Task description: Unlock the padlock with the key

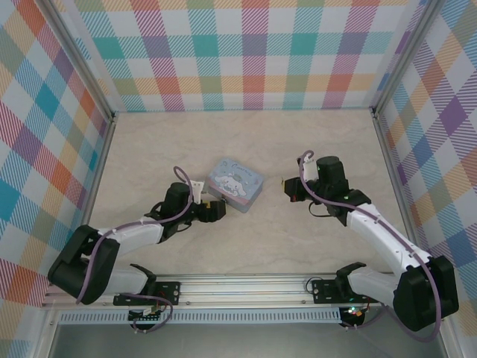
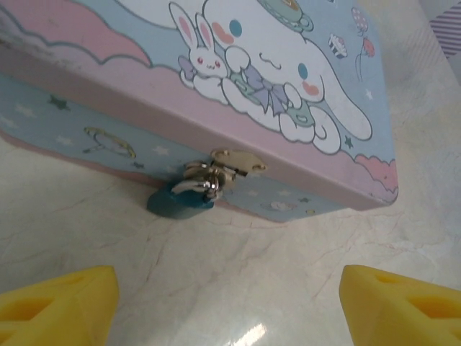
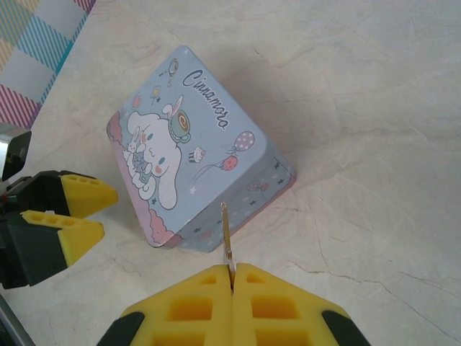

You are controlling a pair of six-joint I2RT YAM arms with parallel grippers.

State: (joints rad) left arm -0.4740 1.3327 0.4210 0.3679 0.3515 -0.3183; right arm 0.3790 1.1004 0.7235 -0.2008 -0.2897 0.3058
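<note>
Ahead of wide left claw (image 2: 227, 303), padlock (image 2: 180, 200) apparently shut on tin (image 2: 108, 86), right claw (image 3: 233, 277) pinching key (image 3: 226, 241).

Robot test cell in a lab, not a home: small boxed-in bay with checked-pattern walls (image 1: 253, 52) on three sides, held by metal frame posts (image 1: 385, 156), over a pale marble-look surface (image 1: 298, 149). The left arm (image 1: 127, 239) and right arm (image 1: 380, 239) are bolted to a slotted aluminium rail (image 1: 246, 286) at the near edge. Purple cables (image 1: 176, 173) run along the arms, and a small board with lit LEDs (image 1: 350, 313) sits under the rail.
</note>
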